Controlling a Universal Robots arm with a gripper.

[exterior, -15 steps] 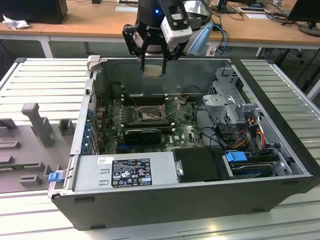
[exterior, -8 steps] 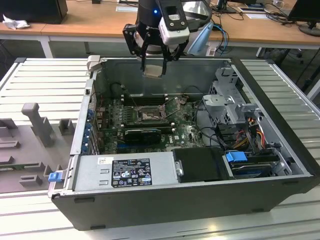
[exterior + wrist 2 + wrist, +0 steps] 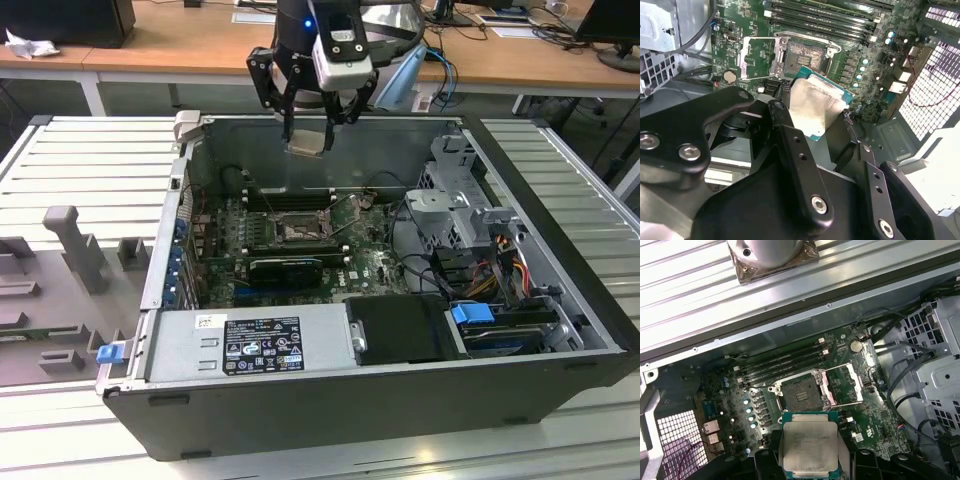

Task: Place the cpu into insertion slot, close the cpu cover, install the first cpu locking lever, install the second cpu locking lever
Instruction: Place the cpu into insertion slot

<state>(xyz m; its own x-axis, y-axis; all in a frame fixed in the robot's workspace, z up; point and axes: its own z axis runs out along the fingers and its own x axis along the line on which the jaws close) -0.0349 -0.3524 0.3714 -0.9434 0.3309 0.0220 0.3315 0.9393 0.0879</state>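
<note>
While our fingers (image 3: 790, 145) clamp the cpu (image 3: 807, 447) by two opposite edges, the gripper (image 3: 306, 135) hangs above the open case (image 3: 420, 410), well apart from the board (image 3: 880, 415). We judge the hold thin: the fingers are hard black bars, and the cpu is a flat square with a smooth, pale metal face on a green base, so it could slip or turn in our grasp. The slot (image 3: 801, 395) sits bare toward the middle of the board, just beside the memory slots (image 3: 782, 360), and it is a dark square of fine contacts inside a silver rim. A tilted or rotated cpu would likely bend those contacts. The cover (image 3: 842, 385), a thin silver frame, is swung open at one edge of the slot. It could catch a finger if we came in off-centre.
</note>
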